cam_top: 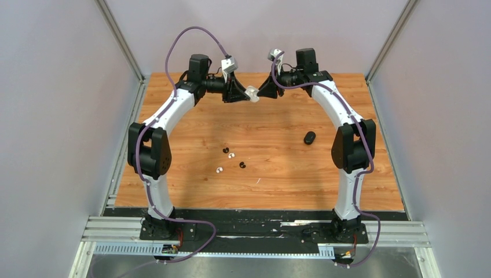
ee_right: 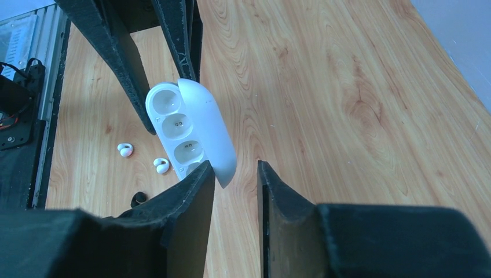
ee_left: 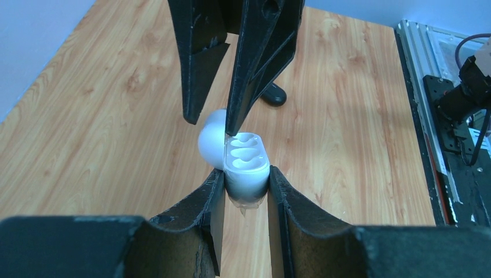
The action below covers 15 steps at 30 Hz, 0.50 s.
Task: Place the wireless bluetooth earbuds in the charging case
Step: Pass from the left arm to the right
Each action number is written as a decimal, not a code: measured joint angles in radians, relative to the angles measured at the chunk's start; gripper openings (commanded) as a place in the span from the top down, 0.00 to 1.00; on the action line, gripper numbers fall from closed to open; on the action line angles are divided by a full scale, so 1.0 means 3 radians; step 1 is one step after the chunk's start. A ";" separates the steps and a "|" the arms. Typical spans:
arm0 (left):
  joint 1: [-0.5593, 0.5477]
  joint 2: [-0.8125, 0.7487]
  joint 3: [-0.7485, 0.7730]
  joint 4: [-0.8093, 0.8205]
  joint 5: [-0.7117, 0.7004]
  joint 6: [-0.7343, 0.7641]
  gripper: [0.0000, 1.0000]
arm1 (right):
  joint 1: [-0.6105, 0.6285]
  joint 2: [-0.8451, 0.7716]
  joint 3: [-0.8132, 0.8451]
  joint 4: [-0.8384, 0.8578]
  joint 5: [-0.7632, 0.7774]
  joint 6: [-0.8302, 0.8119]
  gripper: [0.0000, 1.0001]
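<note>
- Pinching the open white charging case (ee_left: 248, 159) aloft, the left hand (ee_left: 245, 172) grips its body.
- Right hand (ee_right: 234, 168), fingers spread, sits at the lid (ee_right: 211, 127).
- Earbuds (cam_top: 231, 155) lie scattered on the worktop (cam_top: 278, 174) well below, slightly nearer the left arm (cam_top: 151, 152).

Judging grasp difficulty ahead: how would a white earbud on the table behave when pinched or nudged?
Each white earbud is tiny, rounded and glossy, so it would probably squirt out when pinched. Lying loose on the smooth table, it likely skids if nudged.
</note>
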 measured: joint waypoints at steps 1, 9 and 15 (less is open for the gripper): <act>0.0005 0.0003 0.0000 0.0015 0.0001 -0.0014 1.00 | 0.0000 0.0000 0.0000 0.0005 -0.0005 0.0001 0.72; 0.0014 0.0029 0.0000 0.0121 0.0000 -0.0094 1.00 | 0.0000 0.0000 -0.0011 0.0013 -0.0041 0.0024 0.91; 0.0014 0.0034 0.0000 0.0179 -0.0004 -0.0223 0.84 | 0.0004 0.0000 -0.0011 0.0018 -0.0038 0.0020 1.00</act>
